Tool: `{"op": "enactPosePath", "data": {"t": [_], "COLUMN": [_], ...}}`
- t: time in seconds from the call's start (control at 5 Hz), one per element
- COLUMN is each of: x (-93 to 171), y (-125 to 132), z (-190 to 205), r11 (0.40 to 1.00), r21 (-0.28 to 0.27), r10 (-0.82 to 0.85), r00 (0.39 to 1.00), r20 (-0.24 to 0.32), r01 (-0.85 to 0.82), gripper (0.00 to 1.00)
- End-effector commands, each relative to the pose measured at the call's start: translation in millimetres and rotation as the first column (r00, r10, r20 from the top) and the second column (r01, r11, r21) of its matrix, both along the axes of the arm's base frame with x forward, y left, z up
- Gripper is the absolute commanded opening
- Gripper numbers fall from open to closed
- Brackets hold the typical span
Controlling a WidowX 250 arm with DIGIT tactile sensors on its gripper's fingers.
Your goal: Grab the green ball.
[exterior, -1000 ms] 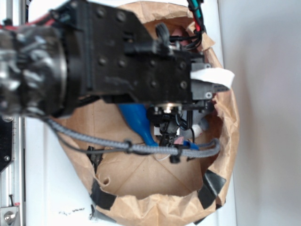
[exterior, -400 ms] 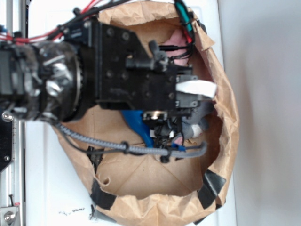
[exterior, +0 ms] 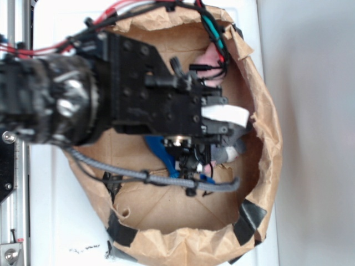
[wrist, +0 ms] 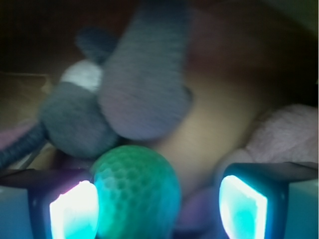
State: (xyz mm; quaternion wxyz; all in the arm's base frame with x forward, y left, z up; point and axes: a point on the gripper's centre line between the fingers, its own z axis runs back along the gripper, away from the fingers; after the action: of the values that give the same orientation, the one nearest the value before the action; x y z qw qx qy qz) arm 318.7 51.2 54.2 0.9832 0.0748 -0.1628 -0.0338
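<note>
While the gripper point(wrist: 158, 206) is held wide open, the green ball point(wrist: 135, 191) is seen between its pads, against the left one, just below the grey plush animal point(wrist: 119, 94). It is judged light, dimpled and round; its widest middle should be squeezed.

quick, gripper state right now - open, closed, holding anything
Gripper: open, holding nothing. The green ball sits between the fingers, up against the left one in the wrist view, with a gap to the other.
</note>
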Motion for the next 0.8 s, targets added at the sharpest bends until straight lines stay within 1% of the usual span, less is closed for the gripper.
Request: {"op": "enactPosePath", "data": {"t": [0.0, 0.2, 0.4, 0.6], "x": [-4.2, -4.9, -4.1, -2.3], "y": [8.2, 5.7, 2.9, 6.2], "z": [-8.0, -12.6, -5.5, 4.4], "r11": [0.999, 1.0, 0.999, 0.999], "r21": [-0.038, -0.03, 0.011, -0.006], "r10": [-0.005, -0.007, 0.044, 0.044], "r00": [1.0, 1.0, 0.999, 0.999], "r20": [-0.008, -0.02, -0.008, 0.005], "r01": [0.005, 0.007, -0.044, -0.044], "gripper": [1.0, 1.0, 0.0, 0.0]}}
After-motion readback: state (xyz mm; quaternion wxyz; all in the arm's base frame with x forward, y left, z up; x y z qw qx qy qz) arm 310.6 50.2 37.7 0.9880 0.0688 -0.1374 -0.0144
